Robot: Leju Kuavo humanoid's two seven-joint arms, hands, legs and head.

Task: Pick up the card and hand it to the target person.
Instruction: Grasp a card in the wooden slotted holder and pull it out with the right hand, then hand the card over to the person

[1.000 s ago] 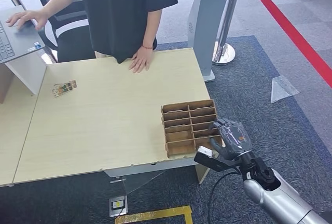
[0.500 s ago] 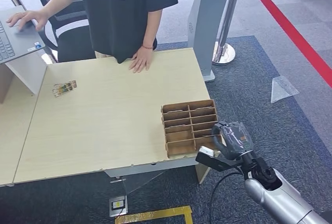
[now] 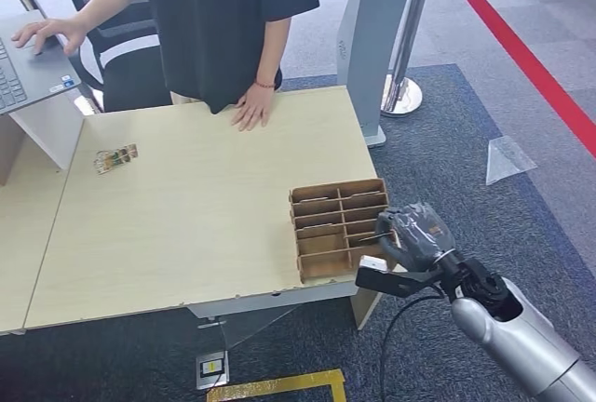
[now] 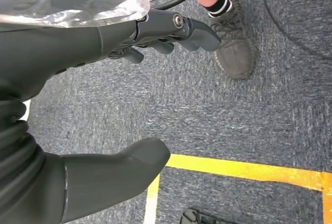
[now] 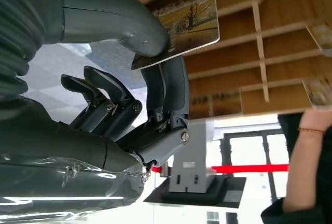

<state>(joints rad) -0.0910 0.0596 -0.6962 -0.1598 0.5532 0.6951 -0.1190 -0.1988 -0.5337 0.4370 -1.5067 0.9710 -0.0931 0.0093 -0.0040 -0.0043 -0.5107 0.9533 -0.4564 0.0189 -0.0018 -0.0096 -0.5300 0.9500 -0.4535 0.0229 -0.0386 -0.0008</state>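
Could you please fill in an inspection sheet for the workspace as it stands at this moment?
Surface: light wooden table, with a second table abutting its left side.
Job's things: card pinched in the right hand, beside the brown divided tray; person stands at the far edge, one palm on the table.
Clutter: small printed item far left; laptop.
Hands: left hand hangs over carpet, holding nothing.
Cables: black cable below the right wrist.
Surroundings: grey carpet, red barrier belt, grey kiosk stand.
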